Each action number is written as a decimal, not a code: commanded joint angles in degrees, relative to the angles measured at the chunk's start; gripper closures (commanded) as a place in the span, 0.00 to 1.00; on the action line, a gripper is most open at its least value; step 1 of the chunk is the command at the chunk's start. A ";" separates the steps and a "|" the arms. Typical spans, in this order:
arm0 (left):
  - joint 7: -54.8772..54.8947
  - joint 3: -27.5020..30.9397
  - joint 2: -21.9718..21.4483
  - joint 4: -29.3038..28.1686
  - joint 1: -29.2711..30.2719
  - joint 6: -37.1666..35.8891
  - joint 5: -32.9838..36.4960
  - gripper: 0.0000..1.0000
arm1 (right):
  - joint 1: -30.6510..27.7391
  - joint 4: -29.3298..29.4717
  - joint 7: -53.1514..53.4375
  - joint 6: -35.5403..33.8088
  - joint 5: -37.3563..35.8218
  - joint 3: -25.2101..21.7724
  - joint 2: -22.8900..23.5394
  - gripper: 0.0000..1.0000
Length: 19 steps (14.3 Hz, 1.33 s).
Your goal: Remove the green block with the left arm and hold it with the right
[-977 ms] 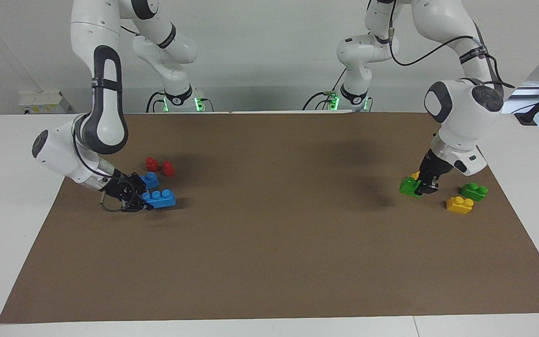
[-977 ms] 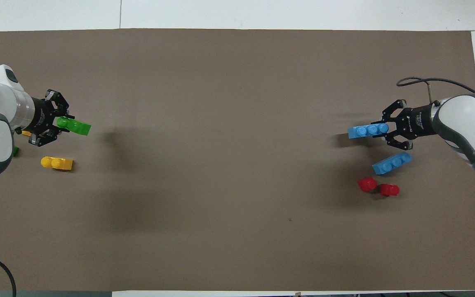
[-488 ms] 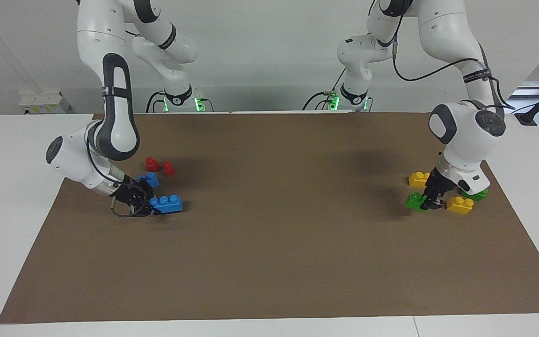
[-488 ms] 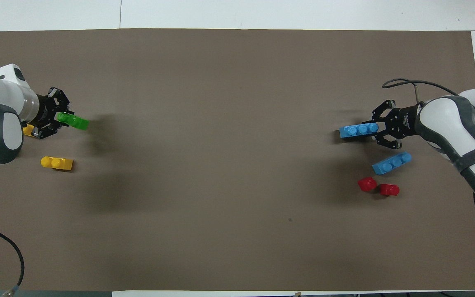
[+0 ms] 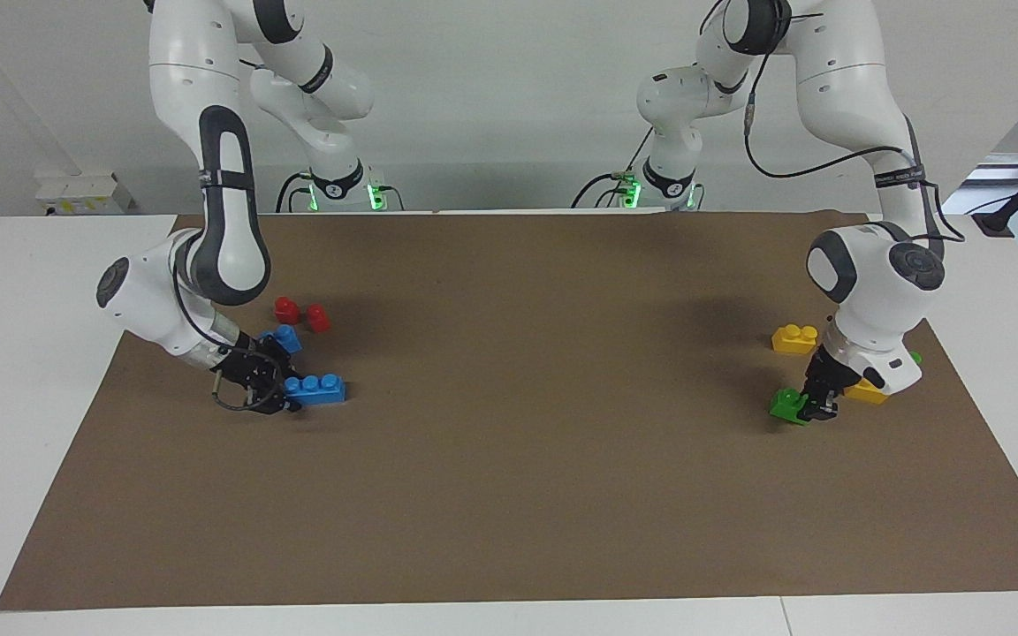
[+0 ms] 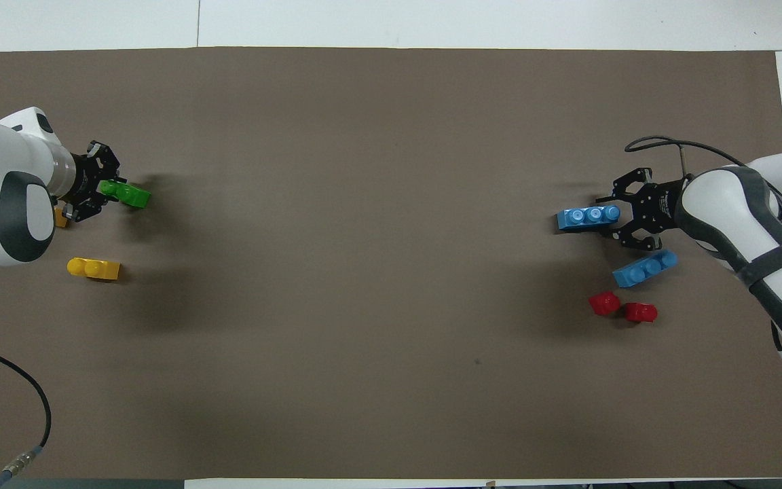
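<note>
Since a moment ago the left gripper [image 5: 814, 409], clamped on the green block [image 5: 788, 405], has carried it off the yellow brick [image 5: 795, 337], now well apart, completing removal, while the right gripper [image 5: 279, 396] releases a blue three-stud brick [image 5: 315, 389] instead.

A brown paper sheet [image 5: 509, 424] covers most of a white table [image 5: 23, 371] set against a plain pale wall [image 5: 491, 97]. A small white box [image 5: 80, 193] sits at the table's edge.
</note>
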 commanded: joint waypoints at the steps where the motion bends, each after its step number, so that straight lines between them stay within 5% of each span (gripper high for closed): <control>1: 0.62 -0.32 0.77 0.74 0.34 0.83 1.27 0.10 | 0.07 1.32 -0.02 -3.41 0.60 0.24 -2.10 0.00; 2: 0.71 -0.32 0.77 0.92 0.25 0.57 1.36 0.00 | 0.16 2.55 -0.01 -6.31 -0.10 0.16 -3.15 0.00; 8: 3.25 -0.58 -1.42 3.81 0.08 -3.55 1.45 0.00 | 2.18 8.44 -2.55 -19.77 -13.20 0.24 -11.77 0.00; 15: 16.86 -1.28 -8.63 8.11 -1.33 -16.29 1.45 0.00 | 2.88 12.22 -22.48 -29.98 -22.14 0.77 -21.34 0.00; 19: 31.26 -2.60 -12.76 9.88 -1.33 -24.64 1.36 0.00 | 5.17 18.02 -40.74 -36.04 -30.43 0.77 -22.15 0.00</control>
